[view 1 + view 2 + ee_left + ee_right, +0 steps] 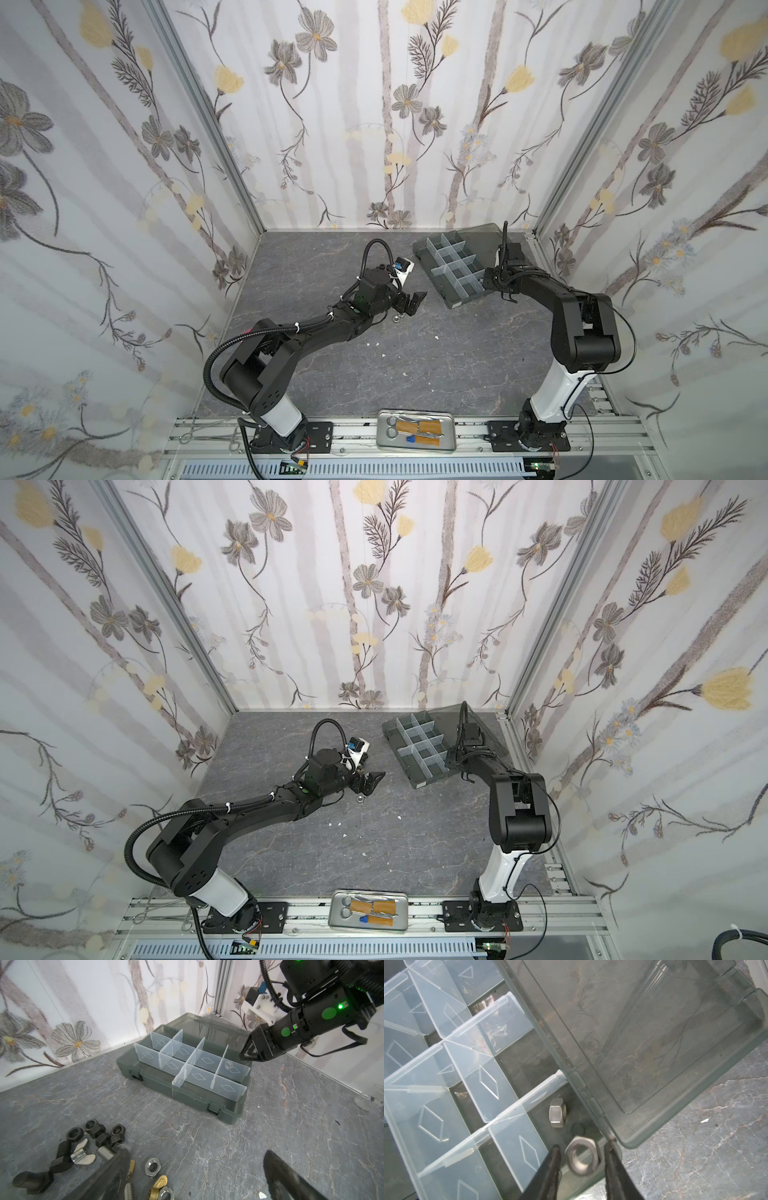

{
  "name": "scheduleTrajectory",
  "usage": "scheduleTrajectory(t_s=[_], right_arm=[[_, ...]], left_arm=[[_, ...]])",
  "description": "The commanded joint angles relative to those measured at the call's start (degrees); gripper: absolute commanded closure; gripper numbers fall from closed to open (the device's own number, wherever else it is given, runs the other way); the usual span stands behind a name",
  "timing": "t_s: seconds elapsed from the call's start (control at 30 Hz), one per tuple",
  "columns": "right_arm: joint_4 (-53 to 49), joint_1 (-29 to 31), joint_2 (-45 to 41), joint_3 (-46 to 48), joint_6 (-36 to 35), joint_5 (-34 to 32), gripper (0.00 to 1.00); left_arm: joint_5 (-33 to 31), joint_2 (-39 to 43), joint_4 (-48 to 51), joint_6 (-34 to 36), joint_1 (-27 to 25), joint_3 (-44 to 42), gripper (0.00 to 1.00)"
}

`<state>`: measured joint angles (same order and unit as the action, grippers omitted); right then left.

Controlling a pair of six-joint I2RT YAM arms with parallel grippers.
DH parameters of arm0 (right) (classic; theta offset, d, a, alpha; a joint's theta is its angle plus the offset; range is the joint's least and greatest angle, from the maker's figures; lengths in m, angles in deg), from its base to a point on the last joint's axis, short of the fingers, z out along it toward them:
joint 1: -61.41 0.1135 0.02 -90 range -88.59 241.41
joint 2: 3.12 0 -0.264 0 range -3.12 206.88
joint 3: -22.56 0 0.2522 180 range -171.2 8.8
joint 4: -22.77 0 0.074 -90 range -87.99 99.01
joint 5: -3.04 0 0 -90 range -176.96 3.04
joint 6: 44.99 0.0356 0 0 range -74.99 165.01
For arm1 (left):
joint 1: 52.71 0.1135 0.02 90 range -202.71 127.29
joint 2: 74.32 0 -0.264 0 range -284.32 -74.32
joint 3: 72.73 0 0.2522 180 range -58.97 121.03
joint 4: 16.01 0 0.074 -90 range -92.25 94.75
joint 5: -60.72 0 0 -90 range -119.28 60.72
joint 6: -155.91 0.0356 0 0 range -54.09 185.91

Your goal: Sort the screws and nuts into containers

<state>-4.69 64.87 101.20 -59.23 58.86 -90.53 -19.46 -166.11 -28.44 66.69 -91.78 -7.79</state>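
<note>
The dark grey organizer box [451, 302] [417, 783] lies open at the back right, its containers split by pale dividers [193, 1059]. My right gripper [582, 1146] [485, 284] hangs over the box's near-right corner cell. Its jaws are apart around a blurred silver nut [595, 1159], with a gap on one side. Another silver nut [558, 1112] lies in that cell. My left gripper [196, 1152] [413, 305] stands wide open over loose screws and nuts: black nuts [97, 1130], a black bolt [62, 1153], a silver nut [153, 1166] and a brass wing nut [160, 1183].
The box's smoky lid [486, 232] is tilted back toward the right wall. A silver tray [384, 436] with scissors sits on the front rail. White specks [374, 344] dot the grey floor. One silver nut [397, 319] shows beside the left gripper.
</note>
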Motion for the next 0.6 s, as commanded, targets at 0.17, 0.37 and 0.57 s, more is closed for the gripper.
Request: scheduleTrajectory(t_s=[0.17,0.37,0.57], right_arm=[[2.94,0.21,-3.59,0.89,0.96,-0.14,0.47],[9.73,8.15,-15.39,5.01,-0.74,6.46,0.43],[17.16,26.85,-13.33,7.65,-5.53,18.15,0.44]], left_arm=[[-2.54,5.00,-7.65,-4.80,2.80,-2.56,0.00],[-6.15,11.46,-8.17,-10.93,8.21,-9.08,0.00],[-14.15,17.54,-4.07,-19.41,17.07,-18.69,0.00]])
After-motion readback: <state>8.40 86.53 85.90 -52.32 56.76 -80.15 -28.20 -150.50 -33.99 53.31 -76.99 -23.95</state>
